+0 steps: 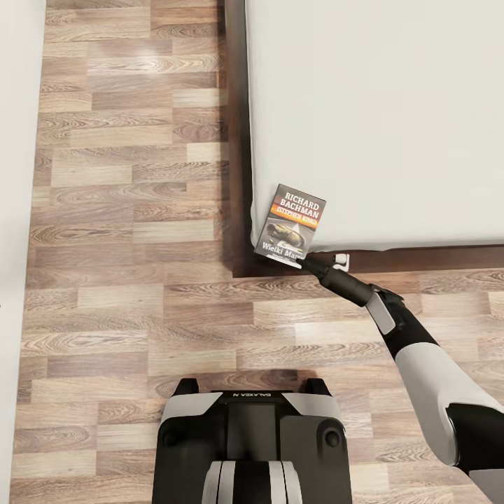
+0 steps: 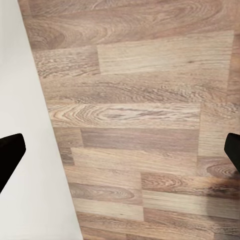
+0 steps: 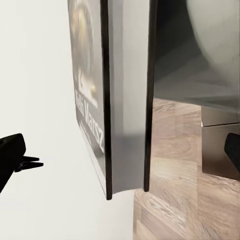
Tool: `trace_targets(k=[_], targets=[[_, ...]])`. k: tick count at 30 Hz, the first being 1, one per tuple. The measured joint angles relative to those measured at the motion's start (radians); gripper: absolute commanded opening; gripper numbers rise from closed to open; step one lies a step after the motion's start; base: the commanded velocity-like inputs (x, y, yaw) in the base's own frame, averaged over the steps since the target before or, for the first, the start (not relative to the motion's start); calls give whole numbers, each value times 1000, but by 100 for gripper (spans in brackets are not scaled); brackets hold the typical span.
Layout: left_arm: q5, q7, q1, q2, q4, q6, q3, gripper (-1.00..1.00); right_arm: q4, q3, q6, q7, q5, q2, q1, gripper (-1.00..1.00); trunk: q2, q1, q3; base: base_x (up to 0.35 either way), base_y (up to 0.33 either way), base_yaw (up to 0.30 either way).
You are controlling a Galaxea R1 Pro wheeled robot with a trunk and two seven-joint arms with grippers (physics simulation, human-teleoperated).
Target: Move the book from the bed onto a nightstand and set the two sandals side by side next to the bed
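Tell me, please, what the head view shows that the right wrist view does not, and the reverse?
The head view alone gives the overall layout: nearly all of the book's front cover, lying at the bed's near corner and overhanging the edge, the right arm reaching to it, the robot's base and a white wall.

The right wrist view alone shows the book's page edge close up, standing between the right gripper's open fingers.

Both show the book, the mattress, the bed frame and the wood floor.
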Motion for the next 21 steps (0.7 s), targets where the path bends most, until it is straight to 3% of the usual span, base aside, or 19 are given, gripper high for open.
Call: trace_targets(k=[21], targets=[[0,0,0,0,0,0,0,100,1,1,5,-19,-1,1,-5,100,0,0,0,0,0,0]])
